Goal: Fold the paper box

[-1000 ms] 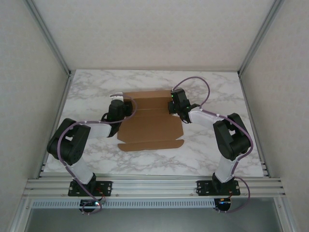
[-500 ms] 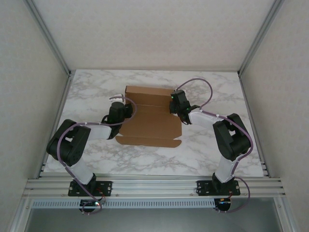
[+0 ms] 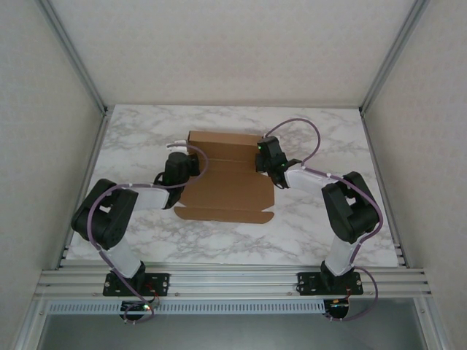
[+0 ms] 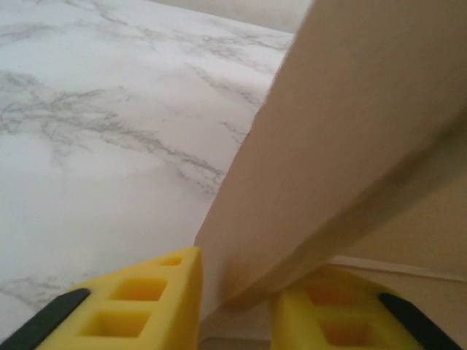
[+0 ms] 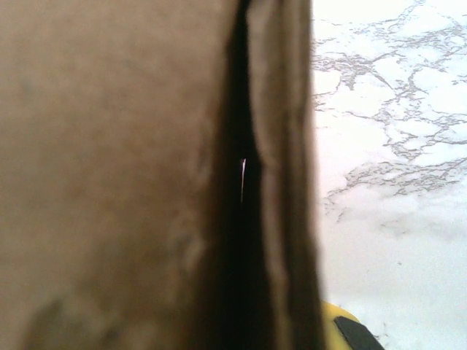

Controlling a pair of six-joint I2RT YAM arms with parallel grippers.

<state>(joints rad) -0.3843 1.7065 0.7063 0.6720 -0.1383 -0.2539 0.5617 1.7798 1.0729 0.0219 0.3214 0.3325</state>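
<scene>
Paper box (image 4: 350,146) flap, up close, sits between left gripper (image 4: 235,321) jaws.

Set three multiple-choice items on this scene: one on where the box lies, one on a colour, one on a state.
1. The plain brown cardboard paper box lies:
A. between the left gripper and the right gripper
B. at the table's near left corner
C. on the metal frame

2. The left gripper's fingers are:
A. red
B. yellow
C. blue

3. The box is:
A. closed on all sides
B. crushed into a ball
C. open, its near flap spread on the white marble table

Answers: A, the top view shows one gripper at each side edge. B, the left wrist view shows yellow pads. C, the inside faces up.
</scene>
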